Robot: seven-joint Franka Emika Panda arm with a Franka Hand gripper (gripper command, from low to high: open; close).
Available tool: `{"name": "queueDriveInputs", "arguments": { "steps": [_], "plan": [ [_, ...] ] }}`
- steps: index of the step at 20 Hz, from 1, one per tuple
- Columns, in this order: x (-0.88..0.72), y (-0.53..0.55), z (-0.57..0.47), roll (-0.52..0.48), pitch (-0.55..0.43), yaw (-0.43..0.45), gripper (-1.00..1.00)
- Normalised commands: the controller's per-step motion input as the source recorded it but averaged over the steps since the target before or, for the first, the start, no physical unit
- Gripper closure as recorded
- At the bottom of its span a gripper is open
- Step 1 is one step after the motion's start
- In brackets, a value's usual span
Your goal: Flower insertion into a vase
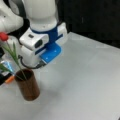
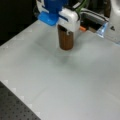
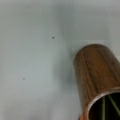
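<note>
The fingers themselves are not seen in any view; only the white and blue wrist housing [image 1: 41,47] is shown, so whether they are spread, closed or gripping anything cannot be told. The housing is held just above and slightly behind the vase [image 1: 27,85], toward a front view's top.

The vase stands upright on the desk [image 1: 85,82], off to one side of the wrist. In a front view its top is covered by the housing [image 2: 68,18] and only the brown body [image 2: 66,40] is exposed. In the wrist view the rim [image 3: 100,96] is seen close below, with green stems [image 3: 103,107] inside the mouth. The flower [image 1: 3,36] is already seated: its stem leans against the rim and the red head stands high at a front view's left.

Risk is judged as follows. The leaning stem and leaves pass close beside the wrist; any sideways travel could catch them and drag the flower out. The vase is tall, narrow and unsecured, so a knock from the housing could tip it.

Further off, an orange item [image 1: 10,79] and other clutter that cannot be identified lie beyond the vase at the desk edge.
</note>
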Motion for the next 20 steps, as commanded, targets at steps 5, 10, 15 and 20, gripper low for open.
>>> {"name": "queueDriveInputs", "arguments": {
  "steps": [5, 10, 15, 20],
  "plan": [
    [-0.2, 0.47, -0.13, 0.017, -0.224, -0.08, -1.0],
    [-0.25, 0.29, -0.1, 0.036, -0.208, -0.089, -1.0],
    [-0.25, 0.16, -0.07, 0.078, -0.177, -0.074, -1.0],
    [-0.18, 0.16, -0.16, 0.085, -0.179, -0.106, -1.0]
  ]
}}
